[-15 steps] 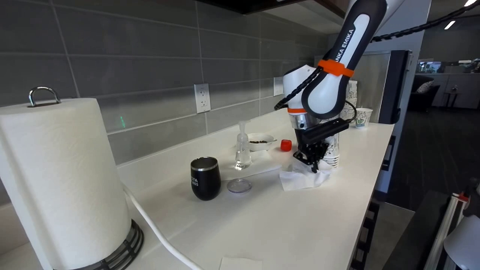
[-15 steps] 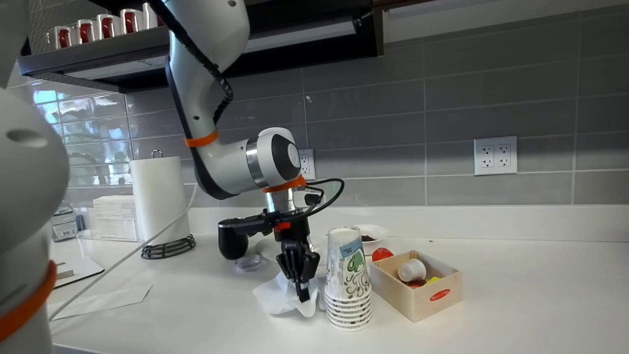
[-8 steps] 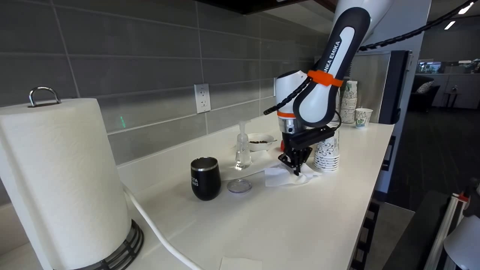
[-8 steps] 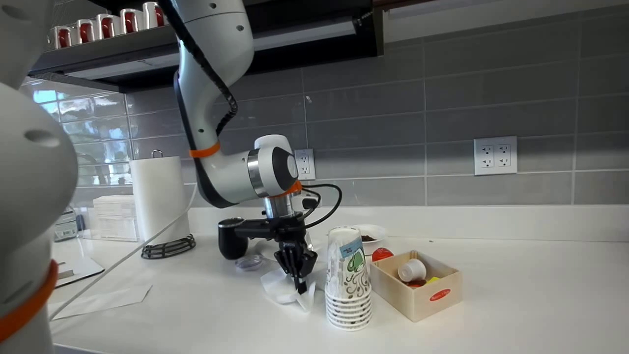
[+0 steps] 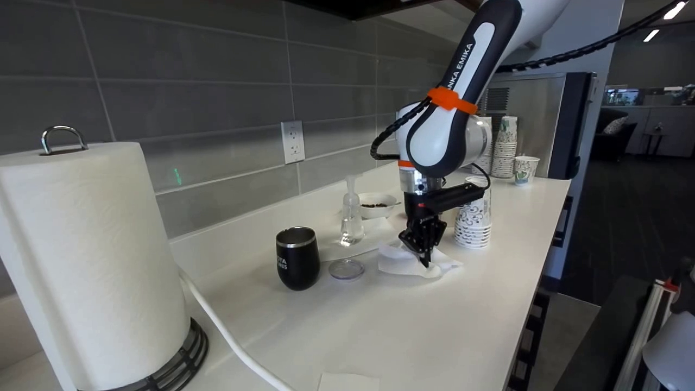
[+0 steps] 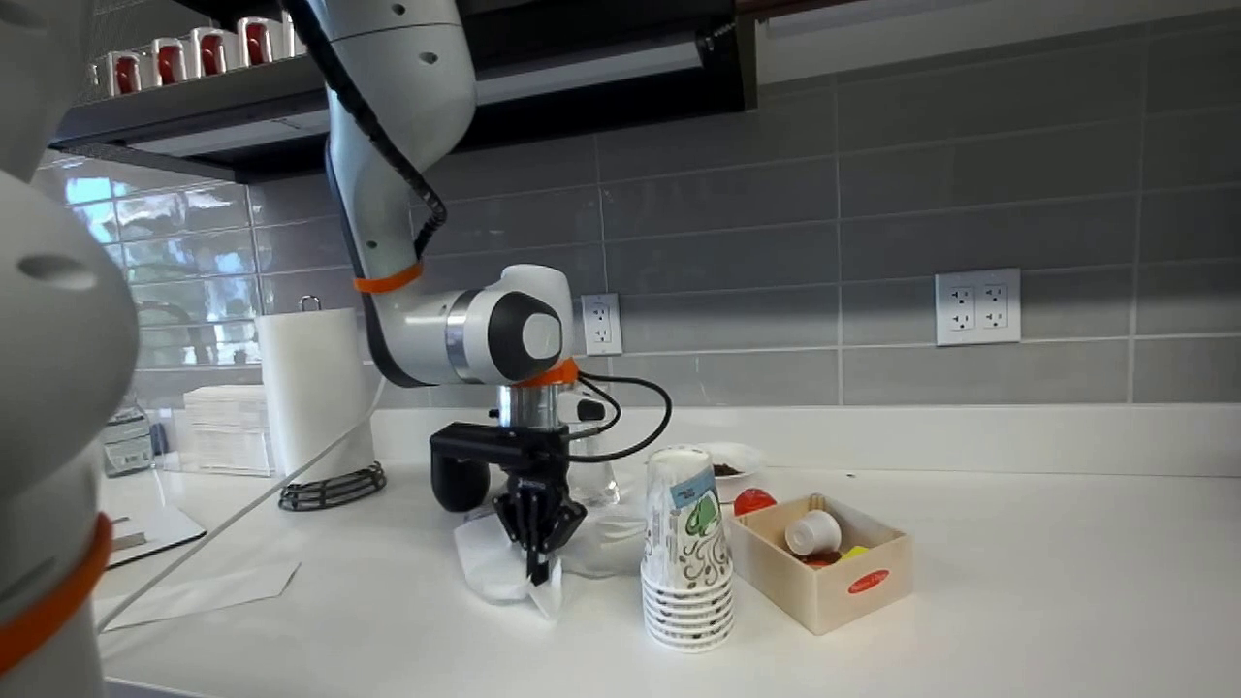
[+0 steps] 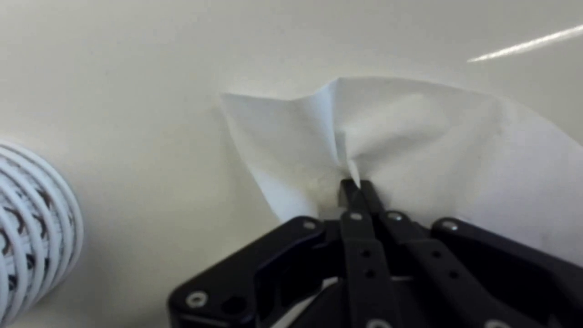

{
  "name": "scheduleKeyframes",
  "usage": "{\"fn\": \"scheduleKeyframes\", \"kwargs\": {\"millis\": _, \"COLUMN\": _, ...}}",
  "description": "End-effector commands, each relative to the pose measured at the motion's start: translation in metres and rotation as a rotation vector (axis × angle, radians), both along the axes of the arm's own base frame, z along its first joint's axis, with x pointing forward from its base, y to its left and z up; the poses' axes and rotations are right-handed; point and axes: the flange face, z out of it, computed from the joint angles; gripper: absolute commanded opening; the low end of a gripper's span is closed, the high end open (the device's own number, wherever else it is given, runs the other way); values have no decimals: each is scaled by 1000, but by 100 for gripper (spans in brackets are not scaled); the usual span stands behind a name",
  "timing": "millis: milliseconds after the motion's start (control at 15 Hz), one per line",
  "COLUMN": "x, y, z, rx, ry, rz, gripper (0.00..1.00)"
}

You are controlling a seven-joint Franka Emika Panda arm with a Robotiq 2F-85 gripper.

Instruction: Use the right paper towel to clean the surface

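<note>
On the countertop (image 6: pixel 1018 582), between the clear lid (image 5: pixel 346 269) and the stack of paper cups (image 6: pixel 686 548), find the white paper towel (image 7: pixel 410 118), spread in loose folds beneath the gripper (image 7: pixel 359 192), apart from lid and cups alike. Note the fingers (image 7: pixel 371 296) drawn together on a gathered fold, well inside the visible edges and nearer the cup side. Probably mid-wipe. Expect next to no weight, plenty of limpness, and a readiness to crease or tear sooner than slip from a tight pinch. Likely to slide easily over so smooth a countertop, with the free part trailing and perhaps tucking under at each turn. Best to hold by a low, bunched clump of several layers, not by a single corner, prone to ripping or pulling out. Press gently, and steer around the lid, presumably light enough to get swept along.
</note>
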Motion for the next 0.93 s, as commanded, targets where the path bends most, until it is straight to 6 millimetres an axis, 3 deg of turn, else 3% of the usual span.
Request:
{"fn": "scheduleKeyframes", "kwargs": {"millis": 0, "x": -41, "y": -4, "z": -14, "rx": 21, "ry": 166, "rz": 21, "gripper": 0}}
{"fn": "scheduleKeyframes", "kwargs": {"millis": 267, "x": -77, "y": -3, "z": -23, "rx": 25, "ry": 282, "rz": 14, "gripper": 0}}
{"fn": "scheduleKeyframes", "kwargs": {"millis": 533, "x": -104, "y": -18, "z": -25, "rx": -1, "ry": 336, "rz": -51, "gripper": 0}}
{"fn": "scheduleKeyframes", "kwargs": {"millis": 733, "x": -101, "y": -29, "z": -19, "rx": -13, "ry": 261, "rz": -100, "gripper": 0}}
{"fn": "scheduleKeyframes", "kwargs": {"millis": 867, "x": -87, "y": -30, "z": -9, "rx": 7, "ry": 160, "rz": -110, "gripper": 0}}
